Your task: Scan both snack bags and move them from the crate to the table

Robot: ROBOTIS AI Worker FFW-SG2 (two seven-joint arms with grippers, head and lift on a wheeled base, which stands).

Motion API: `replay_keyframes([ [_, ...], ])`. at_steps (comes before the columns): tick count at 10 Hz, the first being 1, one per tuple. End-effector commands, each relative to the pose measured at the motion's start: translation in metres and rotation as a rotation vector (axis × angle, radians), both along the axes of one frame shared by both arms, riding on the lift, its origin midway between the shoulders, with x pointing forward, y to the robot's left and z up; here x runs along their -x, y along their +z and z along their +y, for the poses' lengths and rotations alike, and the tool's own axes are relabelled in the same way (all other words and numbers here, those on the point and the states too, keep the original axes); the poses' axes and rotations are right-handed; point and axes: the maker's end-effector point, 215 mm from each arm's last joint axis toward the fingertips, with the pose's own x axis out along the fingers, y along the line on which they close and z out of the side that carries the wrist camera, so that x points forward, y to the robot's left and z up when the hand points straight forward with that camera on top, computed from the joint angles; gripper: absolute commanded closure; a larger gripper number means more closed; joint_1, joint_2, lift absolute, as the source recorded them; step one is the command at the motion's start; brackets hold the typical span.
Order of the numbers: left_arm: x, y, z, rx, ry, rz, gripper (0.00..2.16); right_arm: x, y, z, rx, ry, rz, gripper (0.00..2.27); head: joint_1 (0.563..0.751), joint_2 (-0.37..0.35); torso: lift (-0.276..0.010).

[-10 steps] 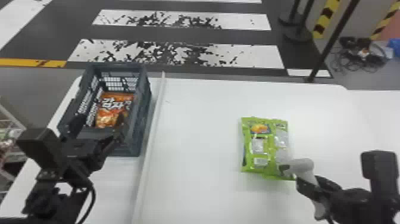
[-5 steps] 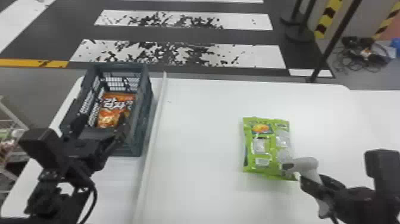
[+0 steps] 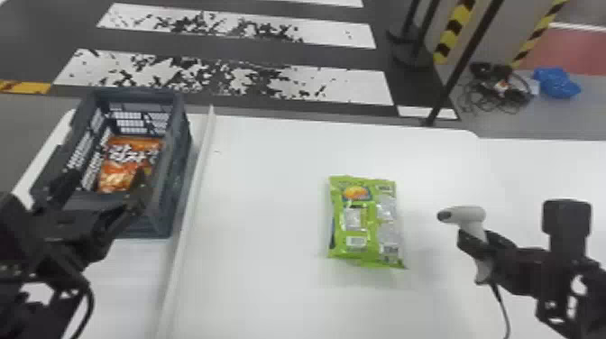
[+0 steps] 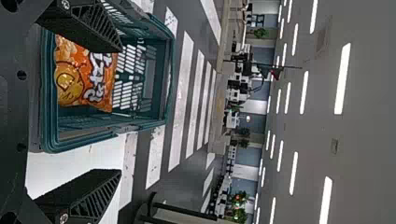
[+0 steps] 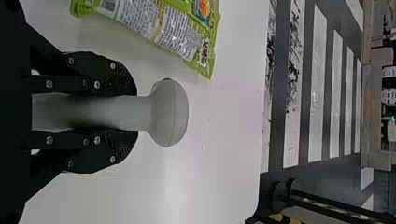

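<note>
Beyond the work area, a dark floor [image 3: 225, 49] is marked with broad white stripes. In front of it, a wide, smooth white table [image 3: 270, 225] is crossed by a long, narrow white strip [image 3: 194, 203]. On the left of this strip, an open, blue-grey plastic crate [image 3: 178, 135] with slotted walls is set on the table. On the strip's right, a shiny green rectangular snack bag [image 3: 365, 221] is laid, its barcodes facing up. Inside the crate, a glossy orange snack bag [image 3: 128, 164] is seen. Over the crate's near end, the left gripper [image 3: 104, 182] is held with its fingers wide apart and nothing between them. By the right gripper [image 3: 480, 245], a pale grey handheld scanner [image 3: 469, 214] is clamped by its handle, near the green bag, its dark tip turned toward the bag.
</note>
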Motion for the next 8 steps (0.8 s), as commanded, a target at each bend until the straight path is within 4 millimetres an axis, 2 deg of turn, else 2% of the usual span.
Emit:
replay_keyframes([
  [1,-0.001,0.001,0.000,-0.001,-0.001,0.000,0.08,-0.017,-0.006,-0.026,0.032,-0.023,-0.022,2.25,0.695,-0.141,-0.088],
  [4,-0.006,0.005,-0.006,-0.002,-0.016,-0.006,0.08,-0.041,-0.021,-0.054,0.056,-0.046,-0.033,2.25,0.695,-0.203,-0.088],
  [8,-0.011,0.006,-0.011,-0.009,-0.034,-0.006,0.08,-0.054,-0.047,-0.067,0.082,-0.059,-0.038,2.25,0.695,-0.231,-0.088],
])
